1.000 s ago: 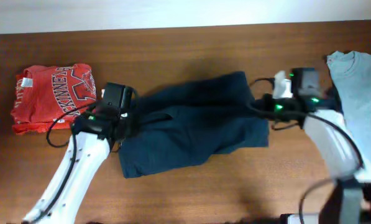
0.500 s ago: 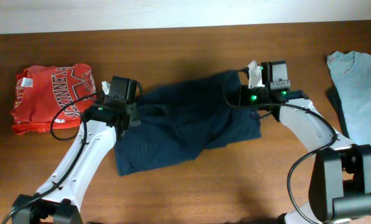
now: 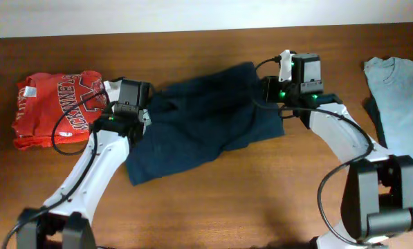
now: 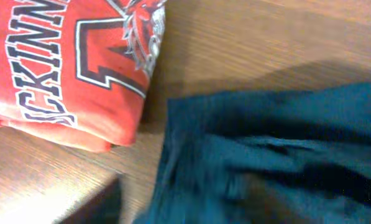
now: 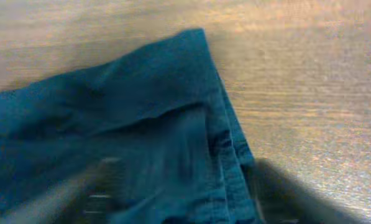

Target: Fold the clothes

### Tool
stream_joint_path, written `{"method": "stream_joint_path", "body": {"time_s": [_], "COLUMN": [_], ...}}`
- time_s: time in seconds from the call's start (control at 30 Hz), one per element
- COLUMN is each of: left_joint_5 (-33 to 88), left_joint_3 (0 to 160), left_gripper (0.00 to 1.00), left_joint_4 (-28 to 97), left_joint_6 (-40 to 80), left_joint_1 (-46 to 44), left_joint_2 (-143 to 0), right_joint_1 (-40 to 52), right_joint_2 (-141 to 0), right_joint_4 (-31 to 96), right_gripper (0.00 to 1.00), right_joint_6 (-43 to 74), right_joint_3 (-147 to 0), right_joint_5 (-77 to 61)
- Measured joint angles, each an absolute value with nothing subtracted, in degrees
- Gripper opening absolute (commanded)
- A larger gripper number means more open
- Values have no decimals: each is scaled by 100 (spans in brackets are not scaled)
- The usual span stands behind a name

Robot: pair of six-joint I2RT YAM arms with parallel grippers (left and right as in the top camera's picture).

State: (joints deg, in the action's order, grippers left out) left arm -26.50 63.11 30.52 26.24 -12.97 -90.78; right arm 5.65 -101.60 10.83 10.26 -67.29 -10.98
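Note:
The clothes (image 3: 199, 128), one dark navy garment, lie crumpled across the middle of the table. My left gripper (image 3: 142, 117) is at its left edge, beside the red shirt. In the left wrist view the navy cloth (image 4: 284, 137) fills the lower right, and the blurred left gripper (image 4: 191, 208) stands open over it. My right gripper (image 3: 270, 90) is at the garment's far right corner. In the right wrist view the cloth (image 5: 110, 112) lies loose between the spread fingers of the open right gripper (image 5: 185, 199).
A folded red shirt with white lettering (image 3: 54, 104) lies at the left, close to the navy garment's edge (image 4: 61, 62). A pale grey-blue T-shirt (image 3: 400, 104) lies at the right edge. The table's back edge meets a white wall.
Both grippers went from shut on the garment's edges to open, letting the cloth go. The right gripper carried its corner left and toward the back; the garment now lies more bunched.

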Motion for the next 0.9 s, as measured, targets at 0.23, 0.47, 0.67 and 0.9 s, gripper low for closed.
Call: {"method": "stream_joint_path", "body": {"time_s": [0.23, 0.47, 0.67, 0.9], "left_joint_5": [-2740, -1710, -1076, -873], "left_joint_3": [6525, 6805, 6805, 6810], "left_gripper": [99, 91, 11, 1], "left_joint_4": [3607, 4272, 4366, 4383], "left_joint_6": [2644, 2484, 2324, 2261], "left_joint_1": [-1103, -1052, -1168, -1599], "left_joint_2": [-9255, -9096, -9096, -9406], "right_joint_1": [563, 567, 823, 1479], "right_joint_2": [-10232, -10228, -10252, -11013], "right_joint_4": [2167, 3297, 3391, 2856], "right_gripper": [99, 94, 24, 9], "right_joint_6": [1009, 849, 480, 263], "right_joint_3": [-7155, -7784, -7784, -7789], "right_joint_5": [-1037, -1382, -1492, -1538]}}
